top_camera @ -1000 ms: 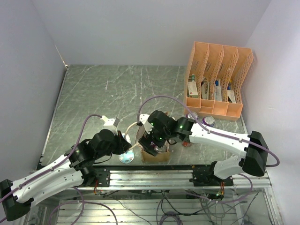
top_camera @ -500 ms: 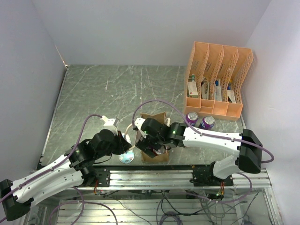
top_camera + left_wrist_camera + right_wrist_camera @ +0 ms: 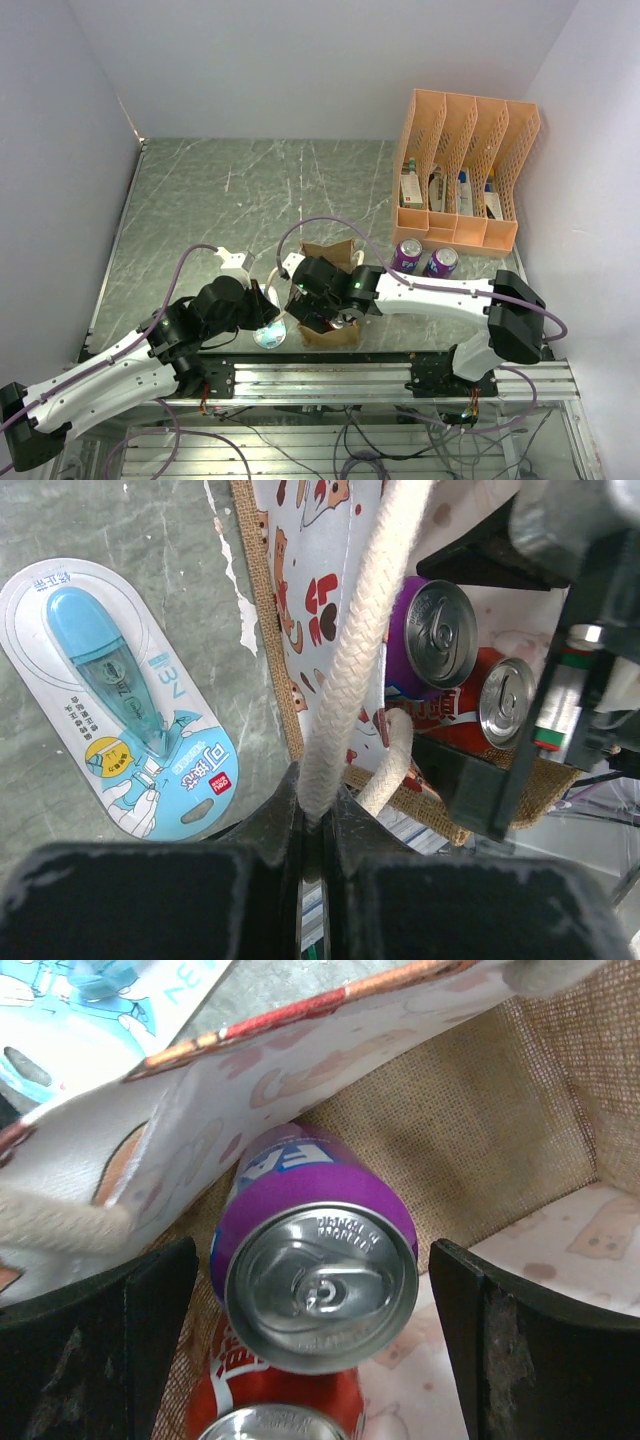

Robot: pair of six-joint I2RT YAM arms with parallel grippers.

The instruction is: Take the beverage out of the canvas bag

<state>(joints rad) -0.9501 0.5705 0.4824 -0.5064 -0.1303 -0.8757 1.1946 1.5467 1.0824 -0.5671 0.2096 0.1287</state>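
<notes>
The canvas bag (image 3: 328, 251) stands at the table's near edge, and its mouth is held open. My left gripper (image 3: 315, 810) is shut on one cream rope handle (image 3: 352, 660), just left of the bag. Inside stand a purple can (image 3: 320, 1280) and a red can (image 3: 270, 1400), both upright. The same purple can (image 3: 435, 630) and red can (image 3: 505, 702) show in the left wrist view. My right gripper (image 3: 320, 1310) is lowered into the bag and open. One finger stands on each side of the purple can, without touching it.
Two purple cans (image 3: 408, 253) (image 3: 441, 261) stand on the table right of the bag. An orange file organizer (image 3: 465, 170) sits at the back right. A blue correction-tape pack (image 3: 120, 710) lies flat just left of the bag. White walls close in both sides.
My right gripper has moved left and down into the bag's mouth, which uncovers the two cans on the table. The left gripper keeps its hold on the handle.
</notes>
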